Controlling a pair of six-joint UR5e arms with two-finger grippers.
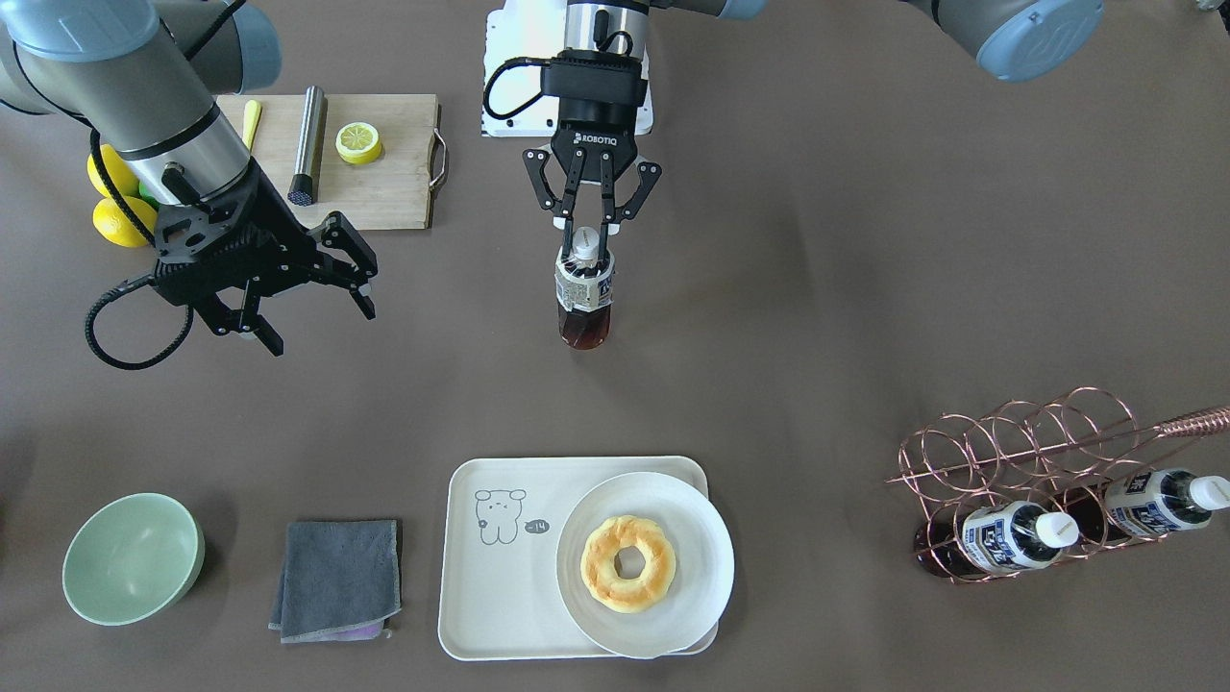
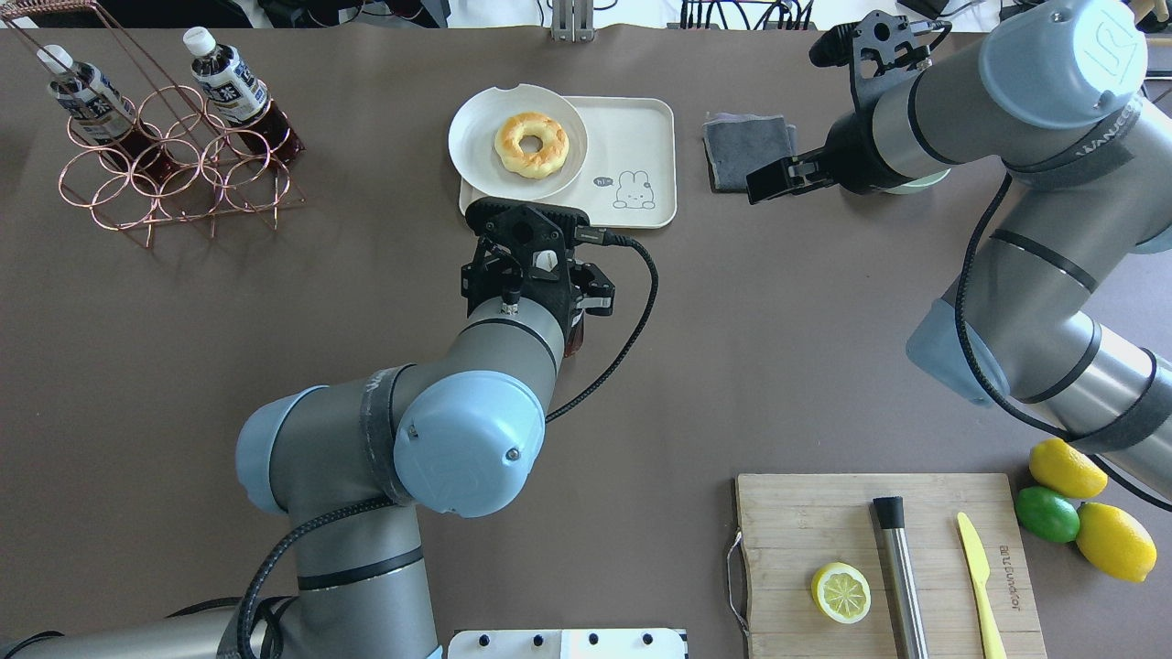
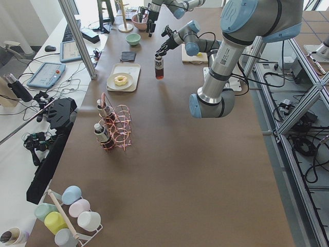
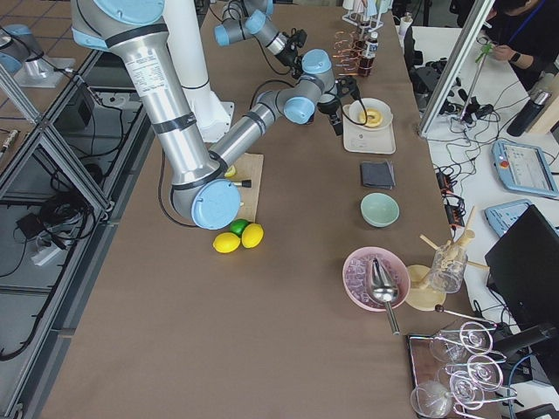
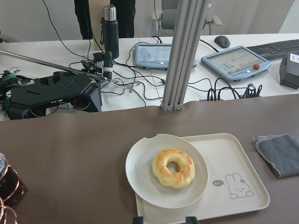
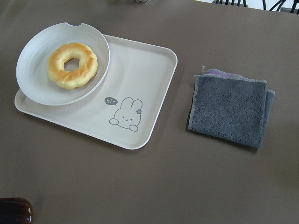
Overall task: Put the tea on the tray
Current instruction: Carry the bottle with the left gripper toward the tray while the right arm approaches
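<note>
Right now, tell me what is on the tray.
A white plate holding a doughnut covers one end of the tray; the drawing end is bare. What's under the plate is hidden.

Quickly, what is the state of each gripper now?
Left gripper: closed, holding the tea bottle at its top.
Right gripper: open, holding nothing.

The tea's (image 1: 583, 288) clear plastic is gleaming glossy, while the cream tray (image 1: 490, 596) is looking smooth and matt. The grey cloth (image 1: 338, 577) is showing a fuzzy nap, the cutting board (image 1: 394, 183) pale wood grain, and the wire rack (image 1: 1019, 454) is glinting coppery metal.
</note>
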